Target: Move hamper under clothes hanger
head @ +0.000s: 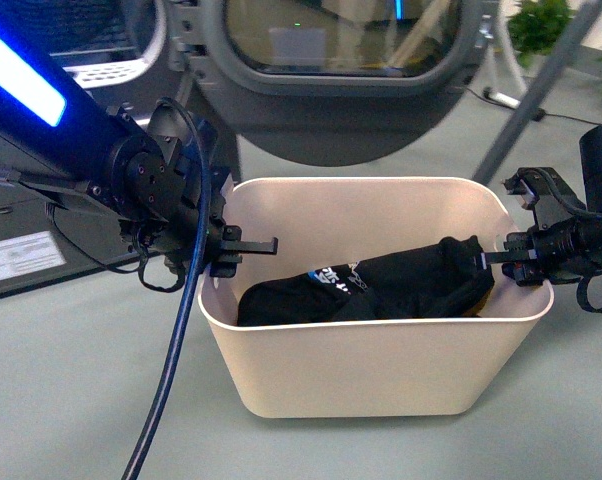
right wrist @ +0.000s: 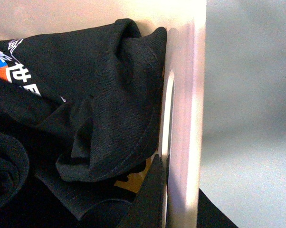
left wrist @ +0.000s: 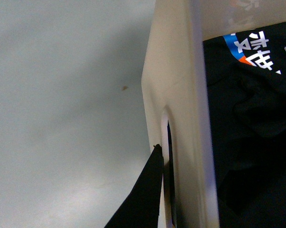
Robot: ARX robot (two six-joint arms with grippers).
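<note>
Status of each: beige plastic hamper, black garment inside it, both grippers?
Beige plastic hamper: upright, held off the floor, loaded.
Black printed garment: crumpled inside the hamper.
Left gripper: clamped on the hamper's left wall.
Right gripper: clamped on the hamper's right wall.

Open floor [head: 71,400] is lying free in front of the hamper [head: 381,370] and off both its ends. Behind the hamper the dark dryer [head: 331,110] is crowding close, and a slanting leg of the clothes hanger [head: 536,95] is crossing behind its right corner. Inside the hamper a black garment [head: 381,285] is filling the bottom and pressing against the right end wall. The left gripper [head: 243,250] and right gripper [head: 509,262] are gripping the hamper's end walls, and a blue cable [head: 176,350] is hanging past its left front corner.
</note>
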